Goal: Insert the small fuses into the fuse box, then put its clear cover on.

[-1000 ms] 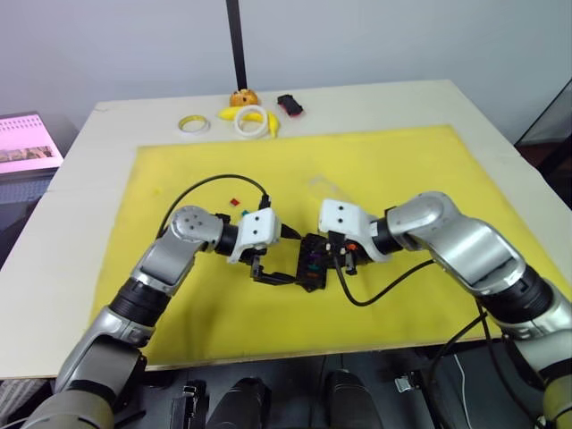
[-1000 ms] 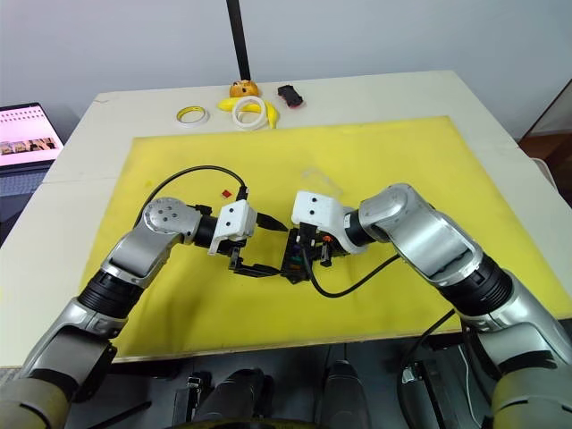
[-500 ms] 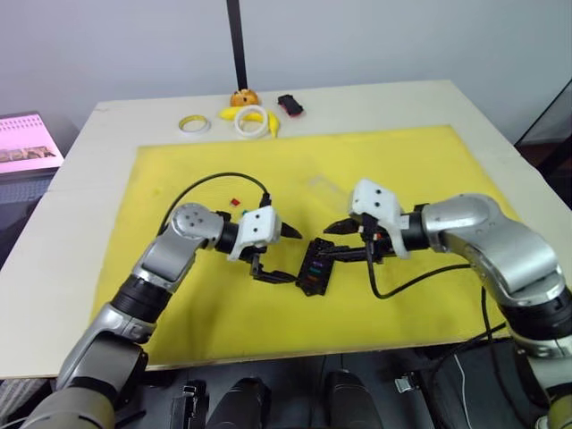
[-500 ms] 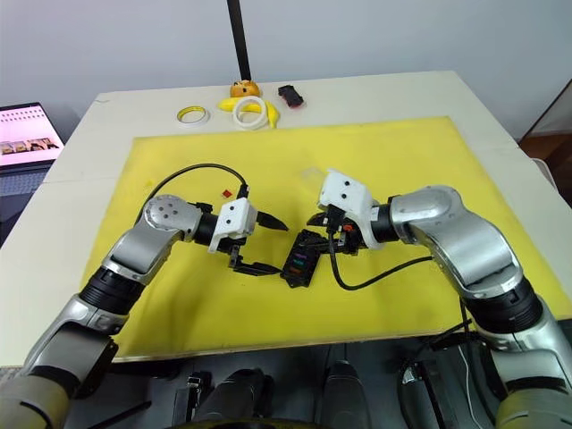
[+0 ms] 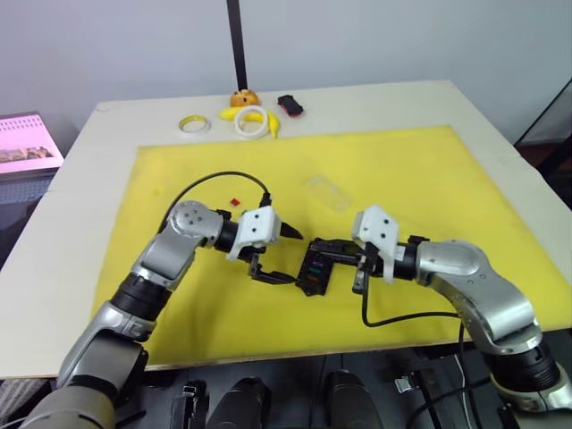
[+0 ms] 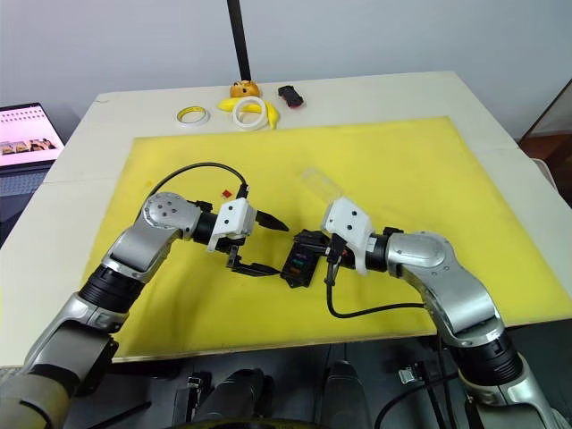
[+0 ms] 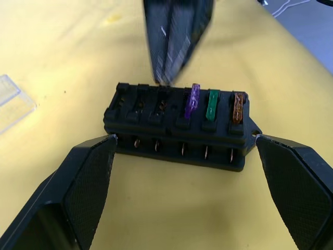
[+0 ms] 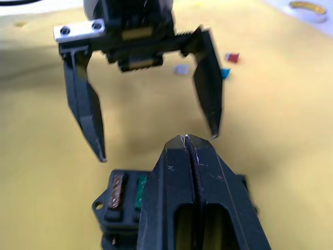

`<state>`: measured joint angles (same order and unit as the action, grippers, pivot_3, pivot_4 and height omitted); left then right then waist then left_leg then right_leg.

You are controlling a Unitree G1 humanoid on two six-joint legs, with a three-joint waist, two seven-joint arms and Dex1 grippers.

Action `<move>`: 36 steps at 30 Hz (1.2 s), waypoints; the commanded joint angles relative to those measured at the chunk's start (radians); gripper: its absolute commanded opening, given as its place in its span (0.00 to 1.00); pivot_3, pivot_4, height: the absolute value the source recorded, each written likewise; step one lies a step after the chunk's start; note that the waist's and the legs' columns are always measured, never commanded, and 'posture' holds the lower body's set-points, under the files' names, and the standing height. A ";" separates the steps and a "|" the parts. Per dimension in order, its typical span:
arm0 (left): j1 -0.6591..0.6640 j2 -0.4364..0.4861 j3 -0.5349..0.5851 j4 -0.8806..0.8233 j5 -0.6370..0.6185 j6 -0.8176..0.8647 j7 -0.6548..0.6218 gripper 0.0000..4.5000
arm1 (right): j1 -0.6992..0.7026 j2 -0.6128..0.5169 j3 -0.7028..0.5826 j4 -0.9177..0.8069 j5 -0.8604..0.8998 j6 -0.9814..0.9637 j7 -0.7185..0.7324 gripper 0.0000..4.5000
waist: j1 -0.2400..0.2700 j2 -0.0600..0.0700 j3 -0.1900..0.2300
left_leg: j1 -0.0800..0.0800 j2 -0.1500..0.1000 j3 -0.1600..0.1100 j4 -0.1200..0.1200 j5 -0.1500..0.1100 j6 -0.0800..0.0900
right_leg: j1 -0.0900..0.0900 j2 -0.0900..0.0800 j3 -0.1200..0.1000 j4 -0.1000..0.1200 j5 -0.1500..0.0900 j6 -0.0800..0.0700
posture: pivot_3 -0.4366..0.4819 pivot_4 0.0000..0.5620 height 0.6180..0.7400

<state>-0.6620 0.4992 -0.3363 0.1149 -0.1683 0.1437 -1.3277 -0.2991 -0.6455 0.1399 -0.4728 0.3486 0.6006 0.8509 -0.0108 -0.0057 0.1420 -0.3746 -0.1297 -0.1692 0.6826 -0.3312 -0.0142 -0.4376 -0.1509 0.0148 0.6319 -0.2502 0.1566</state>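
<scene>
- The table [image 5: 71, 206] carries a yellow mat [image 5: 402, 170] across its middle; both arms reach in over the mat's near half.
- The left gripper [image 5: 286, 255] stands wide open, holding nothing. In the left wrist view its two fingers [image 7: 78, 187] flank the fuse box [image 7: 177, 127], one at each end; whether they touch it I cannot tell.
- The right gripper [image 5: 315, 244] has its fingers pressed together with nothing visible between them. The right wrist view shows their joined tips [image 8: 186, 139] over the box; the left wrist view shows them coming down at the box's far row of slots.
- The fuse box [image 5: 315, 271] lies on the mat between the two grippers. The head views give only coloured specks in it; the left wrist view shows a purple fuse [image 7: 192, 100], a green fuse [image 7: 213, 103] and an orange fuse [image 7: 238, 107] seated side by side, with the slots next to them open.
- The clear cover [image 6: 319, 184] lies flat on the mat, beyond the box and apart from it.
- Loose fuses rest on the mat near the left forearm: a red fuse [image 5: 235, 202] in the head views, plus a teal fuse [image 8: 225, 73] and a grey fuse [image 8: 180, 69] in the right wrist view.
- At the table's far edge lie a yellow tape ring [image 5: 192, 123], a white tape ring [image 5: 251, 121] and a small black-and-red gadget [image 5: 290, 105].
</scene>
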 commanded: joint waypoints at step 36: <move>-0.030 0.000 0.011 -0.012 -0.007 -0.023 -0.023 1.00 | 0.043 0.008 0.038 0.021 -0.033 -0.029 -0.064 0.01 | 0.001 0.000 0.000 | 0.000 0.000 0.000 0.000 0.000 0.000 | 0.001 0.000 0.000 0.000 0.000 0.000 | 0.48 0.27 1.00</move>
<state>-0.6747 0.4992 -0.3366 0.1260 -0.1678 0.1318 -1.3502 -0.2590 -0.6374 0.1792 -0.4626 0.3207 0.5689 0.7880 -0.0101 -0.0057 0.1420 -0.3741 -0.1299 -0.1696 0.6827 -0.3312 -0.0142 -0.4366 -0.1508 0.0148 0.6318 -0.2502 0.1566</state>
